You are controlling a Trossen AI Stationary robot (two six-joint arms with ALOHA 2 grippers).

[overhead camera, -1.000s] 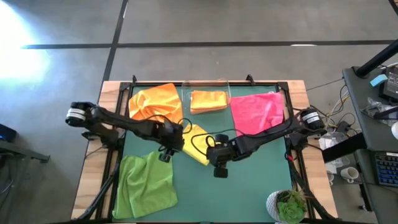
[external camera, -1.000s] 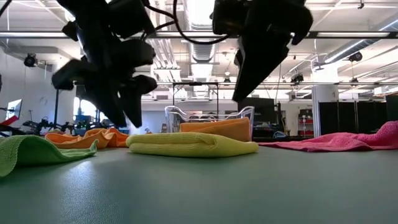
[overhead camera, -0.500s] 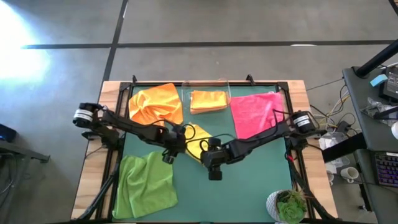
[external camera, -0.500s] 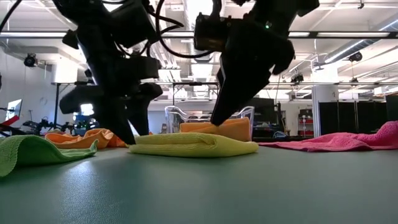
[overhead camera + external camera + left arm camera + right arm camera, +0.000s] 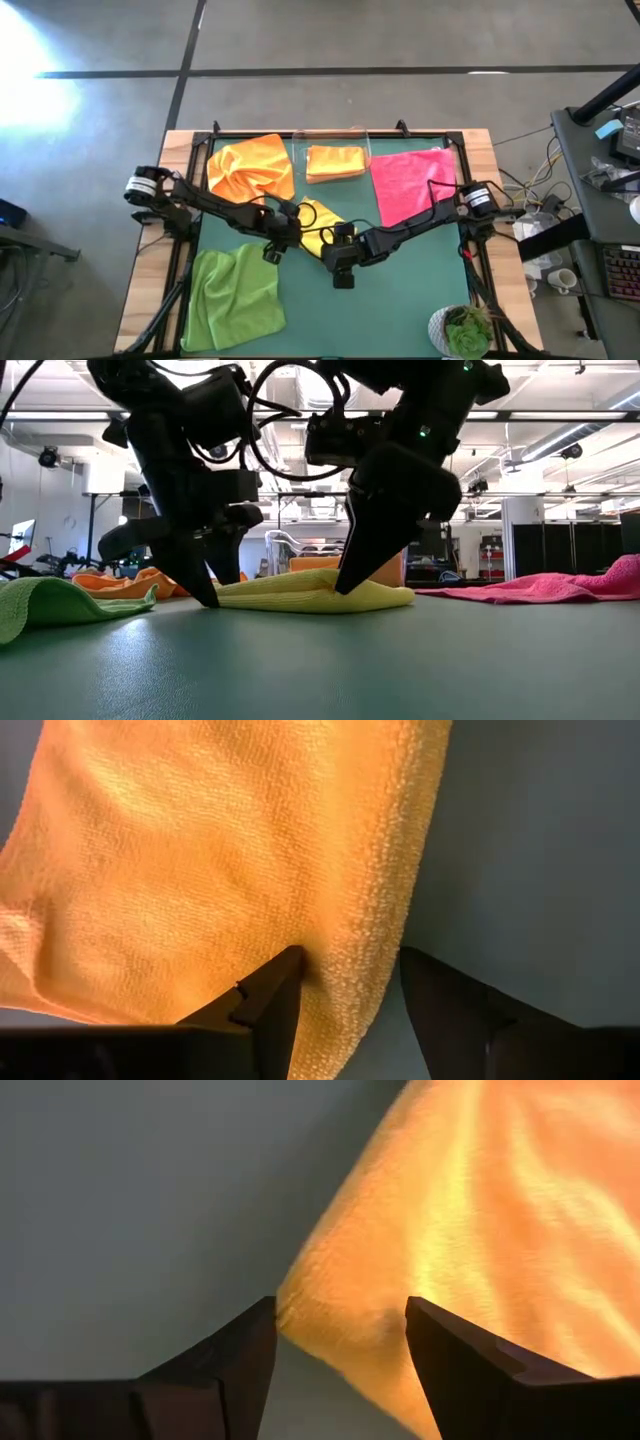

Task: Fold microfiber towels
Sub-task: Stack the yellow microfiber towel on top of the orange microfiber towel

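Note:
The yellow towel (image 5: 318, 222) lies folded on the green mat at mid table; it also shows in the low view (image 5: 310, 595). My left gripper (image 5: 271, 244) is open, down at the towel's left near edge (image 5: 350, 960), and shows in the low view (image 5: 212, 598). My right gripper (image 5: 336, 262) is open, down at the towel's near corner (image 5: 340, 1310), and shows in the low view (image 5: 352, 586). A crumpled orange towel (image 5: 252, 165), a pink towel (image 5: 412, 180) and a lime green towel (image 5: 235, 295) lie flat around them. My left gripper comes from above, pointing down, astride the yellow towel's edge (image 5: 385, 970). One fingertip (image 5: 285, 970) stands on the towel's top, where the cloth dents; the other (image 5: 435, 985) stands on the mat beside the edge. The towel lies flat. My right gripper comes from above, pointing down, astride the towel's near corner (image 5: 300, 1315). One fingertip (image 5: 430, 1325) is over the cloth, the other (image 5: 255, 1325) at the corner's tip; whether they touch it, I cannot tell. The towel lies flat.
A folded orange towel (image 5: 335, 162) lies in the clear bin (image 5: 332, 133) at the far edge. A potted plant (image 5: 462, 330) stands at the near right corner. Bare mat lies between the near edge and the yellow towel.
Both grippers have gone down onto the yellow towel. My right gripper has also moved toward the table's left, to the towel's near corner. The towel has stayed where it was.

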